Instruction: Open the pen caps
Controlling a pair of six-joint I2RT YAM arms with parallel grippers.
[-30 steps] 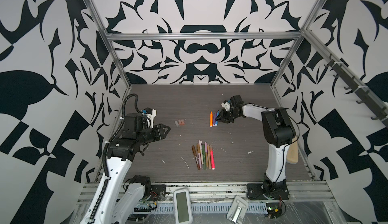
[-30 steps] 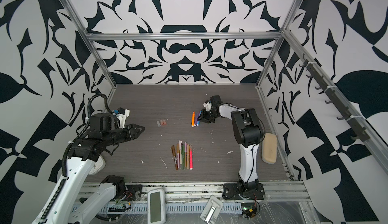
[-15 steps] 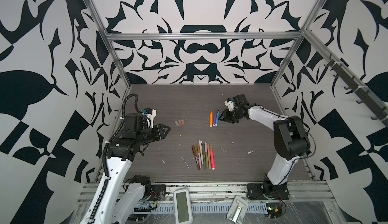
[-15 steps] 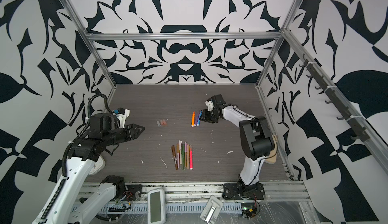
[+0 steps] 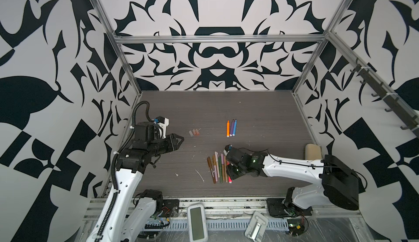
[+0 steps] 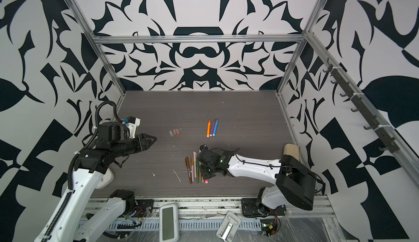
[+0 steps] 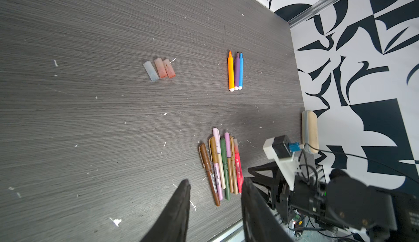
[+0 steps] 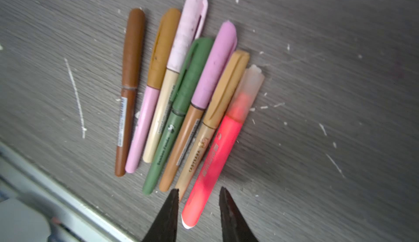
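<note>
Caps: three loose, side by side on table, beyond row and to its left; every pen in row wears its own cap.
Row: seven capped pens lying flat, packed side by side.
Red pen: row's outer edge, clear cap on.
Bare pens: orange, purple, blue, uncapped, beyond row.
Right gripper: at row's tail end, fingers partly apart either side of red pen's tail, gaps both sides, gripping nothing.
Left gripper: well left of row, fingers partly apart, empty.
</note>
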